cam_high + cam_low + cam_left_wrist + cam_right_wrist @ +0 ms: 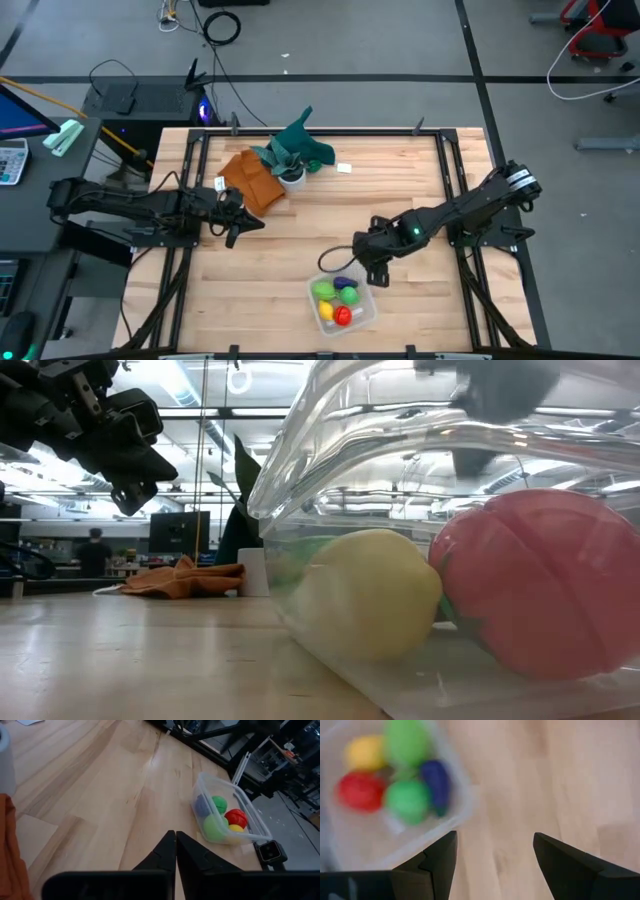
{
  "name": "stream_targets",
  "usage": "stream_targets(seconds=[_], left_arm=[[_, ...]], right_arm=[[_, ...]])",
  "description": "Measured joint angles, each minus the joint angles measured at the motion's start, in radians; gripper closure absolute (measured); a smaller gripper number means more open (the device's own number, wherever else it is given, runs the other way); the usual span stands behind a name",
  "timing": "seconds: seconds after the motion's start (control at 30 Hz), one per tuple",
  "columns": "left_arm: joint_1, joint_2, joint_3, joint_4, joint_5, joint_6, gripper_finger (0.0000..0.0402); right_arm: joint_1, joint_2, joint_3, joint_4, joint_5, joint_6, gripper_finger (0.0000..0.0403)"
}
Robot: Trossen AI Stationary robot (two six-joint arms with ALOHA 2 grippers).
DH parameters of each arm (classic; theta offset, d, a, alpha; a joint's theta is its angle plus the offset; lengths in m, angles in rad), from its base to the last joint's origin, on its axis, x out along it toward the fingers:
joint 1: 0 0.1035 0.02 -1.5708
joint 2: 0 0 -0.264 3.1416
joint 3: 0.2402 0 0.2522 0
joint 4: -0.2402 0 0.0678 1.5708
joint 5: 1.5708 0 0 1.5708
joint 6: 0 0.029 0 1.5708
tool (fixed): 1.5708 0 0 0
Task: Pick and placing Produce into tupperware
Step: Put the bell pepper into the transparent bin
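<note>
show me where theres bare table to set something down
The widest bare wood lies mid-table between the left gripper and the right gripper, and along the front left, beside the tupperware. The back is crowded around the orange cloth and white pot. The tupperware holds five pieces of produce.

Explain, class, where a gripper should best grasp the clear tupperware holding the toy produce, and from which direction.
Probably from above, pinching one upright side wall of the tupperware. It is far wider than the open right gripper, so spanning it is unlikely; the thin rim stands exposed. Choose the wall nearest that gripper, beside the purple piece.
</note>
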Motion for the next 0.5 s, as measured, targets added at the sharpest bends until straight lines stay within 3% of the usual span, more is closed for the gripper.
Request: stream_targets(seconds=[0.23,0.5], left_arm=[[0.000,0.000,0.000,0.000,0.000,-0.008,0.0381],[0.000,0.000,0.000,0.000,-0.035,0.004,0.0383]], right_arm=[[-0.132,-0.042,-0.204,0.242,-0.021,0.196,0.0179],[-0.336,-0.043,-0.250,0.400,-0.014,0.038,0.0179]])
